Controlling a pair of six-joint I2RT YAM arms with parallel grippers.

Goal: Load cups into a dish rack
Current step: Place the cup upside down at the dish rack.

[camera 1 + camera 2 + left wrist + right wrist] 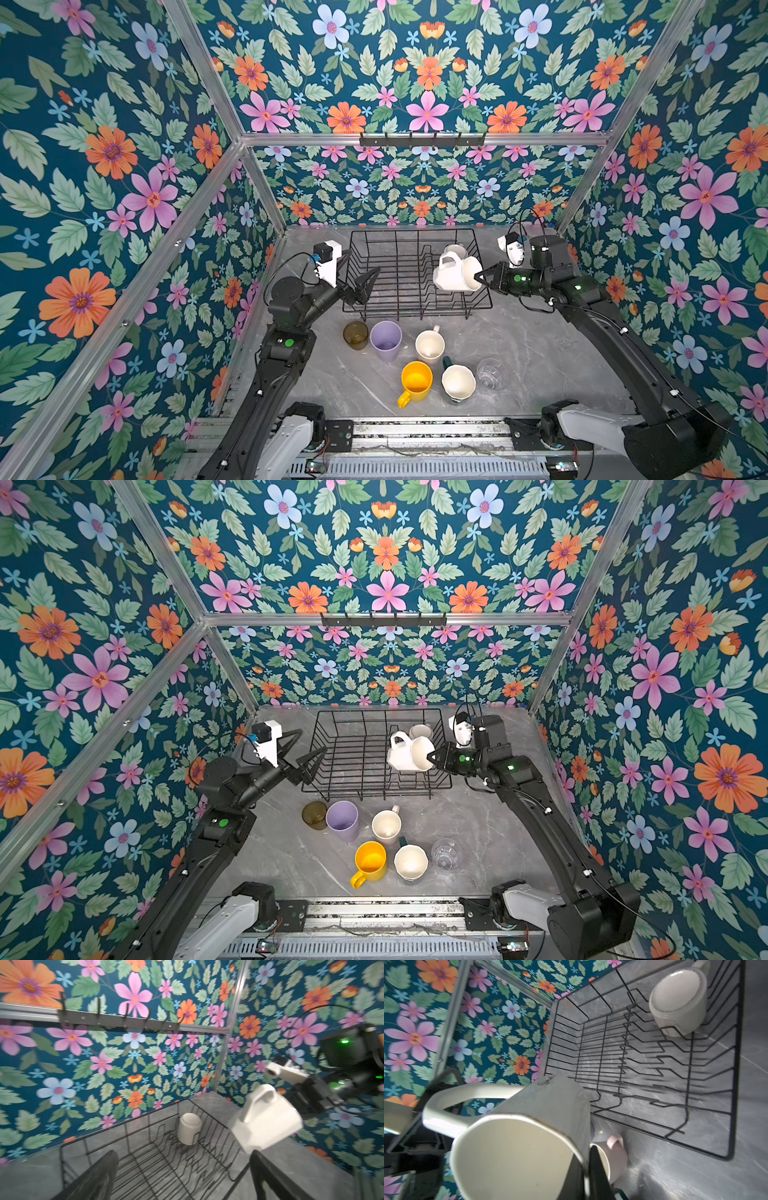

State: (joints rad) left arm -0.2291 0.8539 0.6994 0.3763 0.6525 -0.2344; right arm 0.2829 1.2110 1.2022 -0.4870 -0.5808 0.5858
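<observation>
1. In both top views my right gripper [480, 279] pinches the white mug [455, 272] by its rim, sideways over the dish rack [415, 230]. My left gripper [363, 262] gapes empty beside the rack.
2. Left wrist: the mug is blurred, above the rack.
3. Right wrist: one finger [598, 1174] sits outside the rim.

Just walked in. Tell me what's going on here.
The right gripper is shut on the rim of a white mug, holding it tipped on its side over the dish rack. One pale mug already sits upside down in the rack's far right corner. The left gripper is open and empty beside the rack's left side. Six cups wait on the table in front: olive tumbler, lilac tumbler, pink mug, yellow mug, dark green mug and clear glass.
</observation>
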